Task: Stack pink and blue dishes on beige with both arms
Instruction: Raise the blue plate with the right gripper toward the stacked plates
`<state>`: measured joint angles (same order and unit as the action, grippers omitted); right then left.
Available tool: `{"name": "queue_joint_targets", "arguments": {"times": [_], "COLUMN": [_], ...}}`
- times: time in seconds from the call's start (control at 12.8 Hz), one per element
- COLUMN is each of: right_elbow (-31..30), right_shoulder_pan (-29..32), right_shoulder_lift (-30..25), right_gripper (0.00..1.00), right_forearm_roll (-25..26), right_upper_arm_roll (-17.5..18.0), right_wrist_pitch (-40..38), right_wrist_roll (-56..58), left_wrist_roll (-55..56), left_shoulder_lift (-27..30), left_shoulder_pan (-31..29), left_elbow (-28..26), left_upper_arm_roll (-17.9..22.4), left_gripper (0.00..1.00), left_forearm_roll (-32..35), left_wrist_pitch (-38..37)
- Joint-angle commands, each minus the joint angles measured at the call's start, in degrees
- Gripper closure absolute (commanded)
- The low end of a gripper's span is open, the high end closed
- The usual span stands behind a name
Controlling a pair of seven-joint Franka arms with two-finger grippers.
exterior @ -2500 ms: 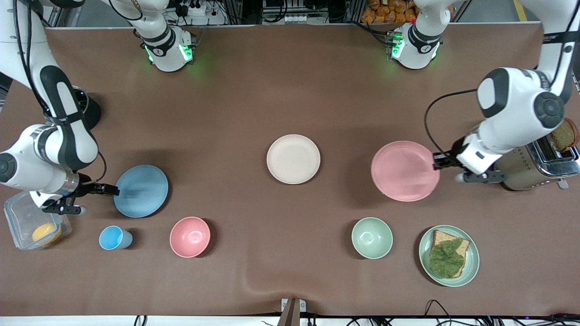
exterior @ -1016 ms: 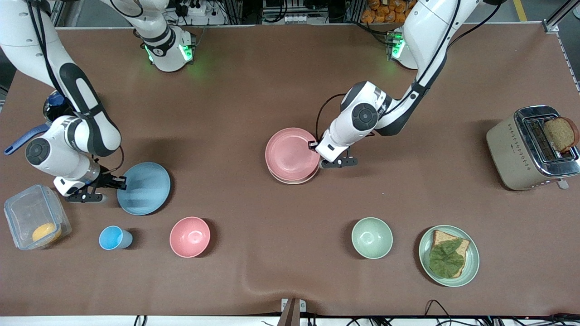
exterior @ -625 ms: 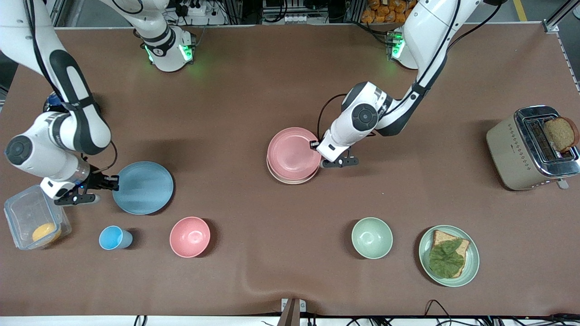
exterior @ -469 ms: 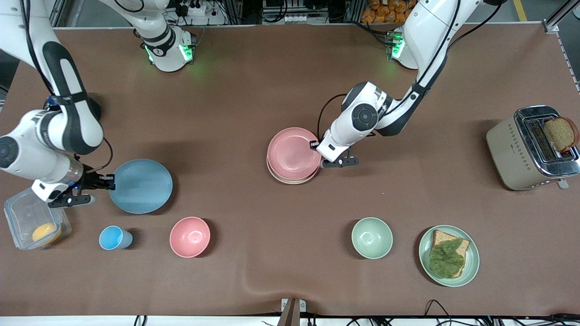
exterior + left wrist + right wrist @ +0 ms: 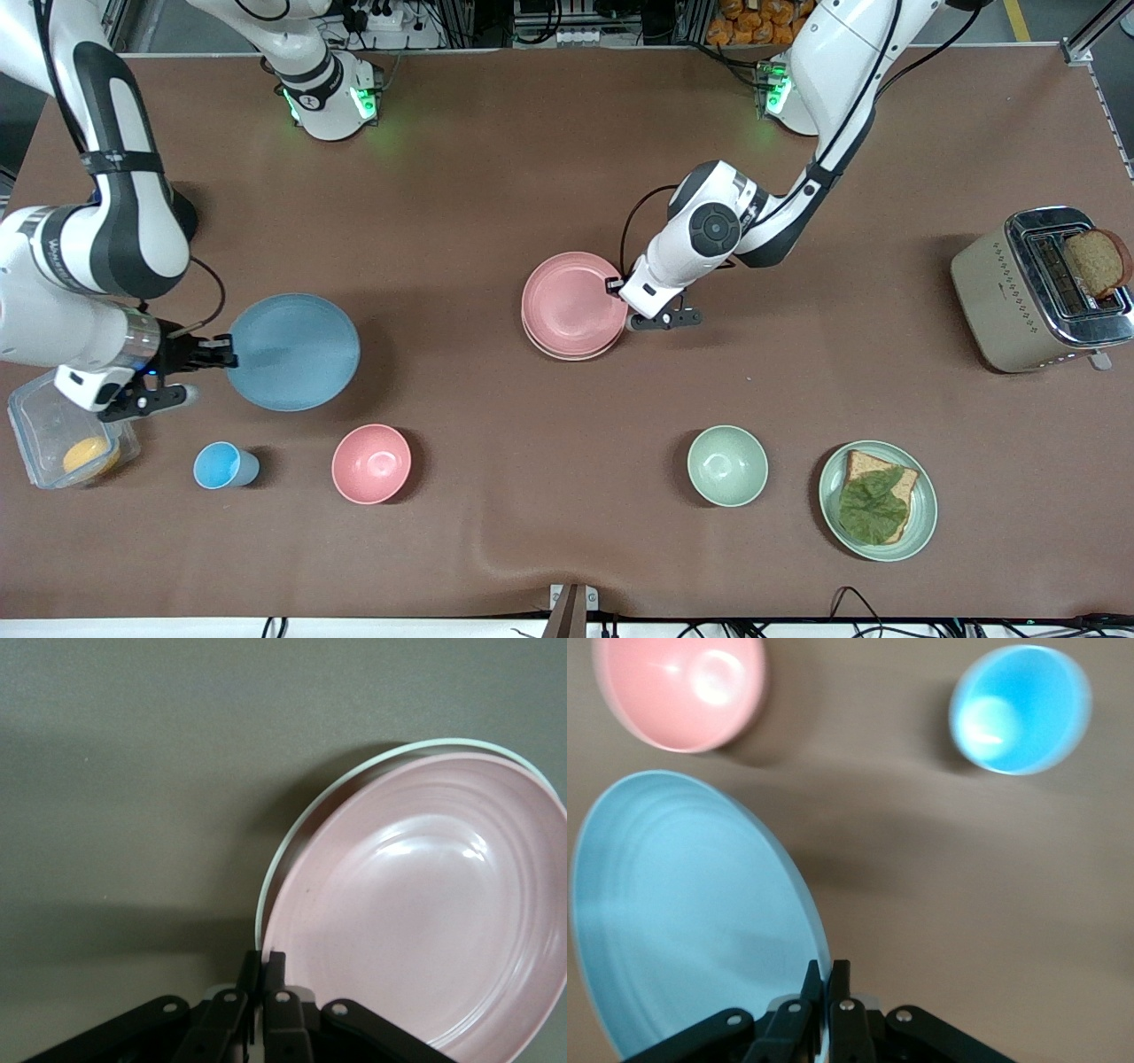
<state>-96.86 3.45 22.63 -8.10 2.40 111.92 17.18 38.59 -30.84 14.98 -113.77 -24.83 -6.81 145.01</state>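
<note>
At the table's middle the pink plate [image 5: 570, 301] lies on the beige plate [image 5: 567, 352], of which only a thin rim shows. My left gripper [image 5: 616, 289] is shut on the pink plate's rim; the left wrist view shows that pink plate [image 5: 425, 912] over the pale rim of the beige plate [image 5: 283, 859], clamped in the left gripper [image 5: 263, 963]. Toward the right arm's end, the blue plate [image 5: 293, 352] hangs level above the table with my right gripper [image 5: 226, 353] shut on its edge. The right wrist view has the blue plate [image 5: 691, 912] in the right gripper [image 5: 827, 972].
A pink bowl [image 5: 371, 463], a small blue cup [image 5: 221, 465] and a clear box with an orange thing [image 5: 66, 434] stand near the blue plate. A green bowl [image 5: 727, 465], a green plate with bread [image 5: 877, 501] and a toaster [image 5: 1036, 292] stand toward the left arm's end.
The left arm carried the pink plate from beside the toaster onto the beige plate and still grips it. The right arm has lifted the blue plate off the table.
</note>
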Motion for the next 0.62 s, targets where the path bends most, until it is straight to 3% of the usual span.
{"name": "queue_joint_targets", "arguments": {"times": [0.0, 0.23, 0.55], "right_elbow": [0.8, 0.8, 0.7], "right_shoulder_pan": [-5.2, -8.4, -12.1], "right_shoulder_lift": [2.4, 3.2, 3.3], "right_gripper": [1.0, 1.0, 1.0], "right_forearm_roll": [-5.8, -6.3, -8.2], "right_upper_arm_roll": [-0.5, -0.5, -0.4], "right_wrist_pitch": [-0.6, -0.7, -7.3], "right_wrist_roll": [-5.3, -8.7, -8.3], "left_wrist_roll": [1.3, 1.3, 1.4], "left_shoulder_lift": [-0.6, -1.1, -2.6], "left_shoulder_pan": [0.0, -0.1, -0.1], "left_elbow": [0.7, 1.5, 3.4], "left_upper_arm_roll": [0.0, 0.0, 0.0], "left_gripper": [1.0, 1.0, 0.94], "left_forearm_roll": [1.5, 1.6, 1.5], "left_wrist_pitch": [0.5, 0.5, 0.5]}}
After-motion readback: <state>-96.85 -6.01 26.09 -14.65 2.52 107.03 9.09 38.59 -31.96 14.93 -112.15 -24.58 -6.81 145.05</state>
